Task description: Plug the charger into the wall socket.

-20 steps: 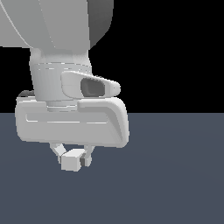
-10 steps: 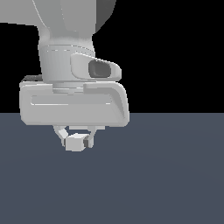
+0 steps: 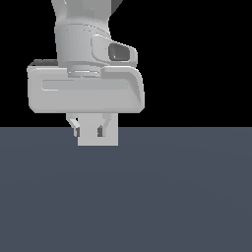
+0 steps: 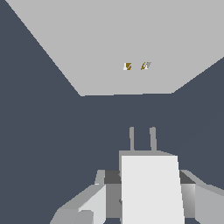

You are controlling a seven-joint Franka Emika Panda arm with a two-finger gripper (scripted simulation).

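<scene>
Gripper (image 4: 144, 192) clamping charger (image 4: 151, 188).
Prongs are pointing toward wall socket (image 4: 118, 48), sitting apart, above grey floor (image 3: 172, 197).

Beneath me spreads a flat, dark slate-blue floor (image 3: 187, 197); behind its far edge hangs a plain black backdrop (image 3: 197, 59).

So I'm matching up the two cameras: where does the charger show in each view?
Exterior view: the charger sits just below the hand, between the gripper's fingers.
Wrist view: the charger fills the near foreground, prongs pointing at the wall socket.
Shared landmark: the fingers flanking it.
</scene>
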